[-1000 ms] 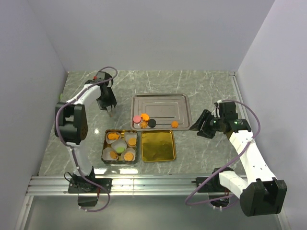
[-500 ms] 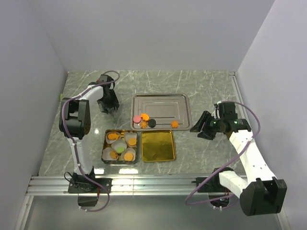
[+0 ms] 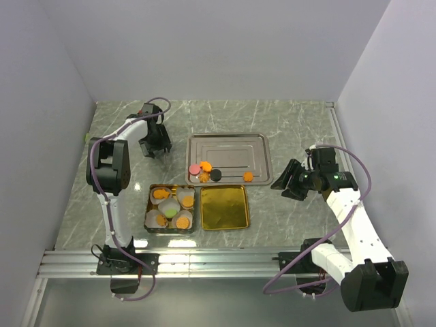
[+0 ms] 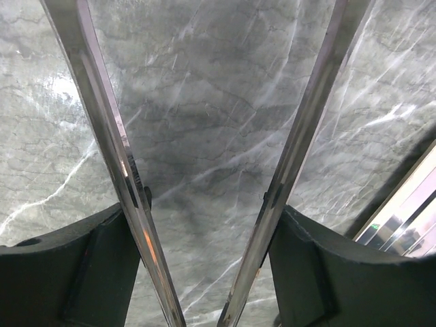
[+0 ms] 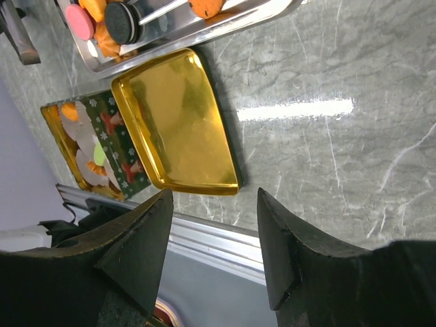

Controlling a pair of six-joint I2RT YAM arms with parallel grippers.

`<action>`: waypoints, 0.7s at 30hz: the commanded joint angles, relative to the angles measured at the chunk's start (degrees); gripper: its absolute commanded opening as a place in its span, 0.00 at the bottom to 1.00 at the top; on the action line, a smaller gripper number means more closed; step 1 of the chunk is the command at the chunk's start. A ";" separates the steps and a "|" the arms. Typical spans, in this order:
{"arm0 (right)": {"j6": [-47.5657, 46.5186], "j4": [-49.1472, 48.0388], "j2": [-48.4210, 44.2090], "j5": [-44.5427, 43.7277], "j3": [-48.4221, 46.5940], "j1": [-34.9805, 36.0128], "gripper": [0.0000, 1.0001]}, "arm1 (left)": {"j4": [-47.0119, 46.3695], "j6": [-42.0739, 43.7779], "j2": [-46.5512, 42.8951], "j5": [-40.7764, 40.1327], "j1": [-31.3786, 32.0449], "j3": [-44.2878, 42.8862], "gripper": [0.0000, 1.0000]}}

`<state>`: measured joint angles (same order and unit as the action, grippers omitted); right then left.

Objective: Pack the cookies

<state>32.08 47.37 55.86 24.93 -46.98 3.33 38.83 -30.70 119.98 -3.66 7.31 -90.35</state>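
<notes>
Several cookies lie at the front left of the silver tray (image 3: 231,146): a pink one (image 3: 193,168), orange ones (image 3: 205,165), a black one (image 3: 216,174), and an orange one apart (image 3: 248,176). More orange ones and a green one (image 3: 166,214) sit in paper cups in the tin (image 3: 152,202). My left gripper (image 3: 155,144) is left of the tray and grips open, empty metal tongs (image 4: 116,150) over bare marble. My right gripper (image 3: 286,181) is open and empty right of the tray; in its wrist view (image 5: 214,196) it faces the gold lid (image 5: 177,122).
The gold lid (image 3: 225,206) lies beside the tin, in front of the tray. The right wrist view shows the tin (image 5: 129,167), the tray's edge (image 5: 197,27) with pink (image 5: 80,20) and black (image 5: 122,20) cookies, and the table's front rail (image 5: 225,248).
My left gripper with the tongs has lowered to the table top left of the tray. The right arm has barely shifted. The cookies have not moved.
</notes>
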 commanded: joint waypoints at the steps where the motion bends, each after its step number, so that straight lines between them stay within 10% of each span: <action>1: -0.44 -0.35 -0.22 -0.50 0.13 -0.43 0.60 | 0.28 0.64 0.69 1.03 -0.02 -2.82 0.72; 21: -0.87 -3.87 1.36 2.05 3.03 -0.43 0.60 | 6.43 -1.03 -8.97 -0.73 -0.02 -11.35 0.89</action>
<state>31.99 45.76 56.47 25.65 -44.73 3.33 43.59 -30.89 118.28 -3.90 7.31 -99.02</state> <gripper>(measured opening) 0.601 0.887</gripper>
